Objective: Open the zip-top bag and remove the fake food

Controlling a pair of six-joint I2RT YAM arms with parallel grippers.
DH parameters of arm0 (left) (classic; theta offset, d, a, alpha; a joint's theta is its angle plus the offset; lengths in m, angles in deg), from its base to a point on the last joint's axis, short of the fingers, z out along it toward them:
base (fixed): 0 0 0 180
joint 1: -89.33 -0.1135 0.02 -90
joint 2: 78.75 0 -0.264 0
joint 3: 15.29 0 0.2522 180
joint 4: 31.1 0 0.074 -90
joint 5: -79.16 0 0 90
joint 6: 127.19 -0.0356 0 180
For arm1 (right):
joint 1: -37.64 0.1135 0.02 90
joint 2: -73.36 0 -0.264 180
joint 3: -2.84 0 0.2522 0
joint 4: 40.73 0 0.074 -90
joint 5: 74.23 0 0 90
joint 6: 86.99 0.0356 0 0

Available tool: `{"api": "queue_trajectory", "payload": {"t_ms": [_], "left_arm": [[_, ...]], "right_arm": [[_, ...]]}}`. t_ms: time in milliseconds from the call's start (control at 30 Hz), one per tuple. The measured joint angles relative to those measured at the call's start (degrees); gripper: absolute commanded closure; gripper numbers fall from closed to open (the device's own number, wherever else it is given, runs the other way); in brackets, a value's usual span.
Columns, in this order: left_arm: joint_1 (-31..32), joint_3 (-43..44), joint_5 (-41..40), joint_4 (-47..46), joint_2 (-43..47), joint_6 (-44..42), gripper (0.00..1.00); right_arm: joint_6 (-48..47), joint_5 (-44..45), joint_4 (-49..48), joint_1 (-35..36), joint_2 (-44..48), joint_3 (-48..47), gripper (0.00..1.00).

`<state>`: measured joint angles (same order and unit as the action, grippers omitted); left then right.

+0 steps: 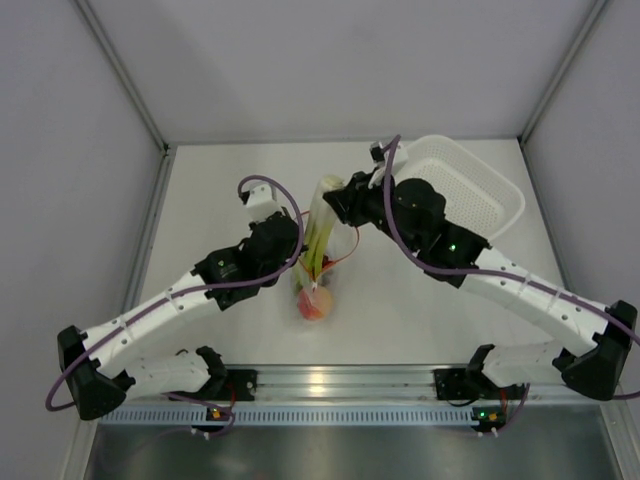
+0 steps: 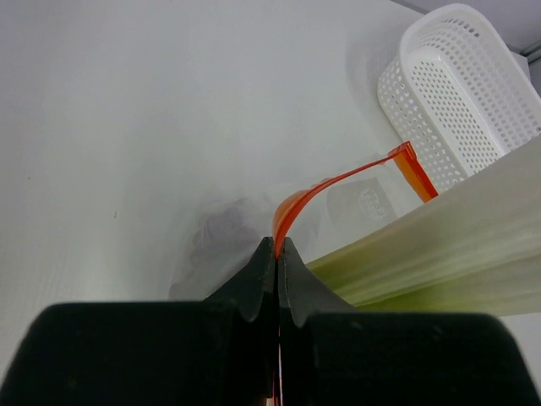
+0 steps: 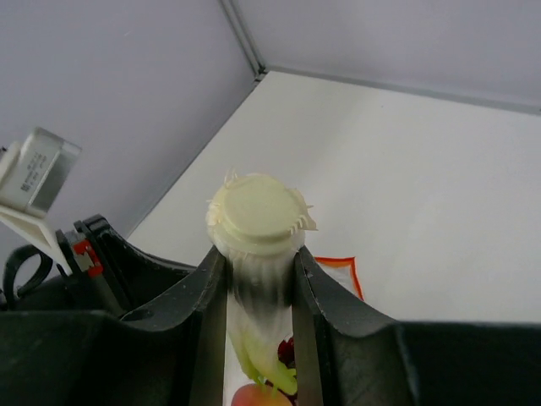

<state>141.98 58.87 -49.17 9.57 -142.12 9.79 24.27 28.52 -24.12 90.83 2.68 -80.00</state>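
Note:
The clear zip-top bag [image 1: 312,287] hangs between both arms above the table. Its orange-red zipper strip [image 2: 338,181] runs into my left gripper [image 2: 277,247], which is shut on that edge. The long green stalk [image 1: 321,228] sticks up and out of the bag mouth. My right gripper [image 3: 259,260] is shut on the stalk just under its white end [image 3: 256,214]. The round orange-pink fruit [image 1: 314,305] and the dark grape bunch [image 3: 287,348] lie low inside the bag. From above, the left gripper [image 1: 296,262] is left of the bag and the right gripper [image 1: 336,203] is at the stalk's top.
A white perforated basket [image 1: 472,190] stands at the back right of the table, beside the right arm; its side wall [image 2: 456,93] shows in the left wrist view. Grey walls close the table at the left, back and right.

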Motion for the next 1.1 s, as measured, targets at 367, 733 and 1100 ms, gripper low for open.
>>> {"api": "queue_trajectory", "payload": {"t_ms": [367, 733, 1100], "left_arm": [[-1.3, 0.0, -1.6, 0.1, 0.0, -2.2, 1.00], [-3.5, 0.5, -0.9, 0.3, -0.5, -3.8, 1.00], [-3.8, -0.9, 2.7, 1.0, 2.6, -3.9, 1.00]], "right_arm": [[-1.2, -2.8, 5.9, -8.4, 4.0, -12.8, 0.93], [5.2, -14.8, 9.3, -32.5, 9.0, -14.3, 0.96], [16.8, -20.3, 1.8, -56.8, 10.0, -5.4, 1.00]]}}
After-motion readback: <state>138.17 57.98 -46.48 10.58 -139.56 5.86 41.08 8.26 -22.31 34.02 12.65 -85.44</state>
